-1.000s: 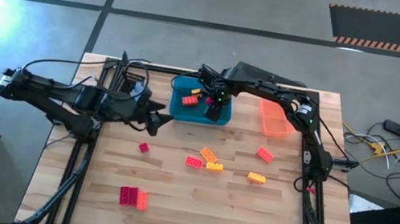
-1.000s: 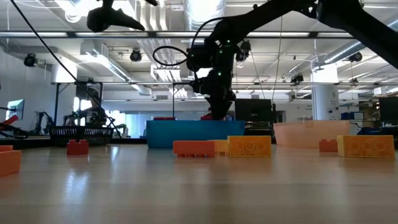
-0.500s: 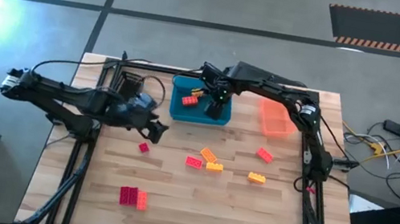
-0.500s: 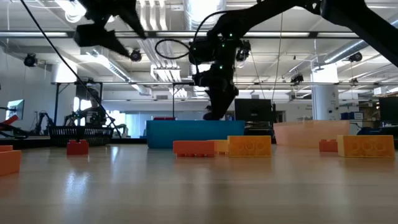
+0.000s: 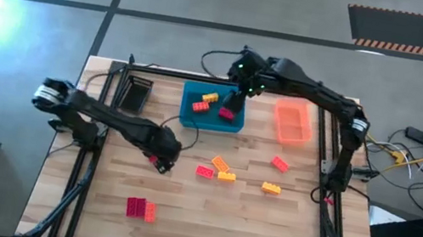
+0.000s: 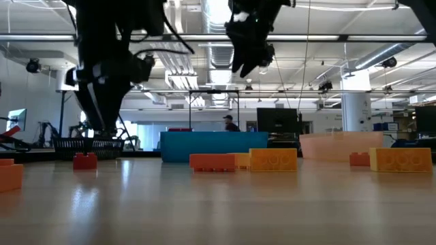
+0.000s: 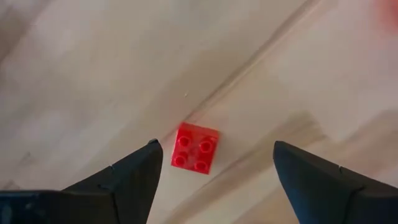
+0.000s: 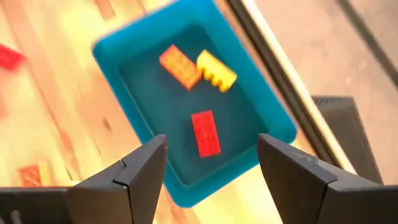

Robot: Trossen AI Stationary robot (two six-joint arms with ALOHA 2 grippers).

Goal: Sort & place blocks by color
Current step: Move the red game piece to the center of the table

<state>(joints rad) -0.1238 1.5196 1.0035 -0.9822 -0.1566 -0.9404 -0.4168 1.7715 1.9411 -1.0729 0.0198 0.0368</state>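
1. Blocks are lying scattered across the table (image 5: 280, 225), with a red pair (image 5: 140, 207) waiting at lower left of the high view.
2. Left gripper (image 7: 214, 163), jaws spread wide, is hovering over a small red block (image 7: 196, 148) left of centre, seemingly lining up a grasp.
3. Right gripper (image 8: 211, 158), open and empty, is hanging above the blue tray (image 8: 277, 118), which is holding three blocks, probably after a drop.
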